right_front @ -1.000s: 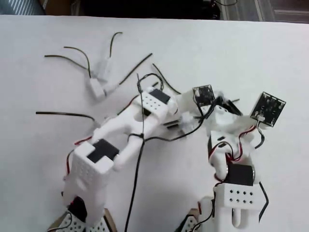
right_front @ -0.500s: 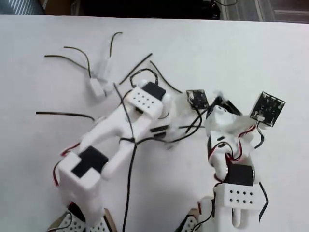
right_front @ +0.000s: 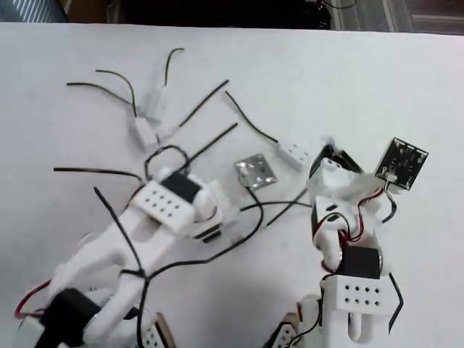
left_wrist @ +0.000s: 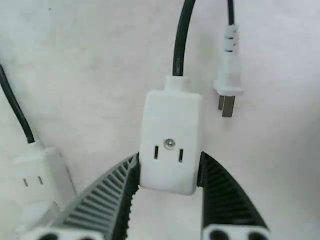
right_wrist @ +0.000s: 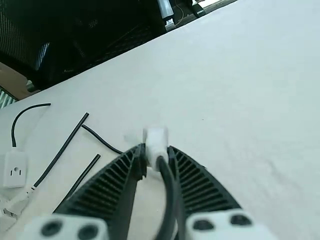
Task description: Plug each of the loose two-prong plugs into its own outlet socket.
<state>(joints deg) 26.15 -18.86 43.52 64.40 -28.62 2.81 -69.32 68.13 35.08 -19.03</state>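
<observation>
Now clamping socket (left_wrist: pixel 169 140) in left gripper (left_wrist: pixel 167 161), with fingers (left_wrist: pixel 115 190) pressed to both its sides, slotted face toward wrist camera, black cord (left_wrist: pixel 182 35) leading away. Spotting loose plug (left_wrist: pixel 227 85) just beside socket on table (left_wrist: pixel 75 60), not touching, prongs pointing back toward gripper. Catching spare socket (left_wrist: pixel 35 175) near one finger. Over right: pinching gripped plug (right_wrist: pixel 155 136) tight in right gripper (right_wrist: pixel 156 150), lead (right_wrist: pixel 167 195) trailing back between fingers. Beyond, across table, stray cords (right_wrist: pixel 65 145) and far socket (right_wrist: pixel 14 170), well apart from gripped plug.

The left gripper (left_wrist: pixel 168 162) clamps an outlet socket (left_wrist: pixel 169 145), a loose plug (left_wrist: pixel 228 80) nearby.
</observation>
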